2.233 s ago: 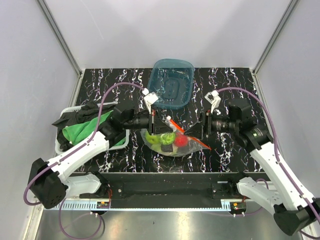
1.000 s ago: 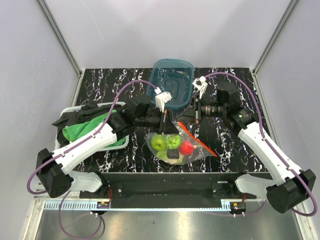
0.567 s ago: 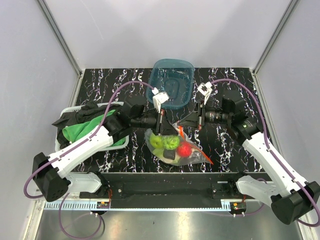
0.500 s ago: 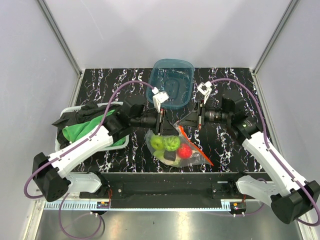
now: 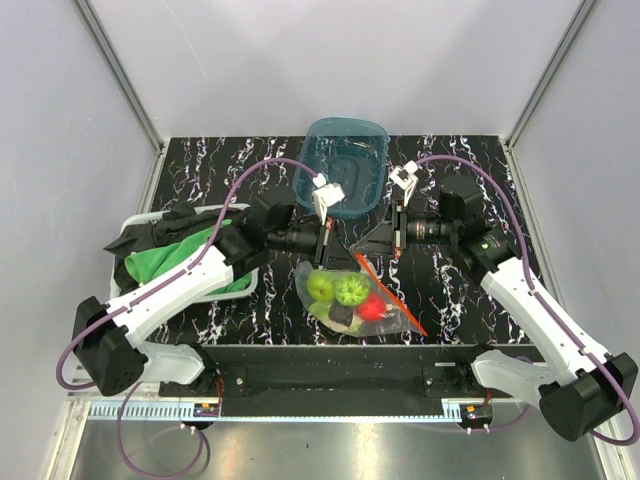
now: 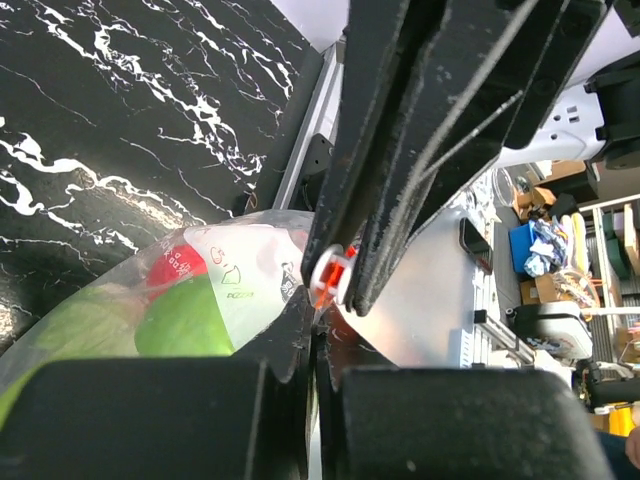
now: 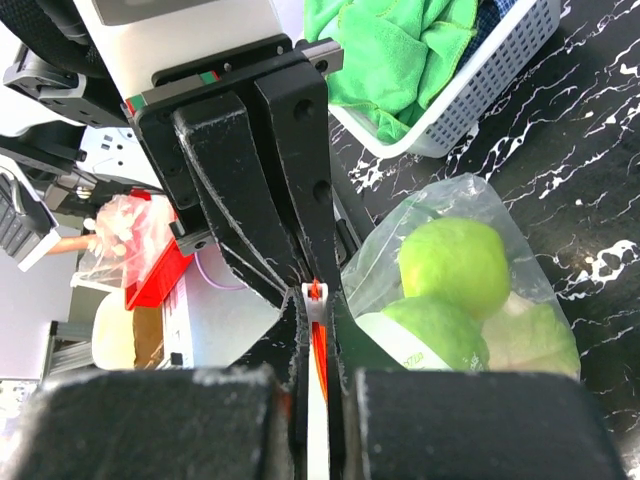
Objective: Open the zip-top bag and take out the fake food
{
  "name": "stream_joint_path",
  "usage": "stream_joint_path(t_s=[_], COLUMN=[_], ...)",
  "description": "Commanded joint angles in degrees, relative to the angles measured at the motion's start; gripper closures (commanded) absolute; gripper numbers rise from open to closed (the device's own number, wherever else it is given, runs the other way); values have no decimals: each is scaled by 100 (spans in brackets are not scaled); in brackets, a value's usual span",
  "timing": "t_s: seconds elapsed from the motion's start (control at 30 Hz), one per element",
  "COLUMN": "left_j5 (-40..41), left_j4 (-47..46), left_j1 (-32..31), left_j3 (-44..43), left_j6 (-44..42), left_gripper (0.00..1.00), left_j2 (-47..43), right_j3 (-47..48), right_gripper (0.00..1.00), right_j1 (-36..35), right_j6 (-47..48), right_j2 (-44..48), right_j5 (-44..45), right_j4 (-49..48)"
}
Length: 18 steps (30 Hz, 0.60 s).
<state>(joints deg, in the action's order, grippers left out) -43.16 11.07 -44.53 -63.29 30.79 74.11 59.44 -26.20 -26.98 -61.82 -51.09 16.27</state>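
I am clamping my left pincer (image 6: 314, 335) shut on the orange-red zip strip (image 6: 330, 277) of the zip-top bag (image 5: 352, 300), with the strip running up out of the slit between my fingers. I am squeezing my right pincer (image 7: 316, 312) closed on that same strip, tip to tip with the left one, so both pincers are meeting nose to nose over the middle of the counter (image 5: 450, 300). The left arm is reaching in from the left and the right arm from the right.

The clear pouch is drooping from the strip toward the near edge. I cannot tell whether its bottom is resting on the counter. The fake food (image 5: 345, 297) is sitting bunched inside it: a green apple (image 5: 320, 288) on the left, a green ridged piece (image 5: 351, 290) just beside it, a red piece (image 5: 374, 306) to the right and a small dark piece (image 5: 343, 316) at the near side.

Farther back, a teal tub (image 5: 345, 165) is standing on the counter beyond my pincers. At the left edge a white basket (image 7: 485, 85) is holding a green cloth (image 7: 395, 45) and some dark fabric.
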Motion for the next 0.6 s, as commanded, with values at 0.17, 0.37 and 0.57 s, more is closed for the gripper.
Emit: stream_joint_path(t_s=[0.17,0.37,0.57], left_j5=[571,1220,1574], left_j4=[-438,-474,-105], left_j1=[191,191,226], left_j3=[-263,-324,-640], left_j6=[427,876,789], left_gripper=[100,100,100], left_j2=[-353,-423,-327], right_j3=[296,226,68], right_gripper=[100,100,100], right_j1=[-26,-35,-35], right_j6=[202,229,228], right_j2=[197,267,503], right_j5=[152,284,257], right_j4=[359,517,701])
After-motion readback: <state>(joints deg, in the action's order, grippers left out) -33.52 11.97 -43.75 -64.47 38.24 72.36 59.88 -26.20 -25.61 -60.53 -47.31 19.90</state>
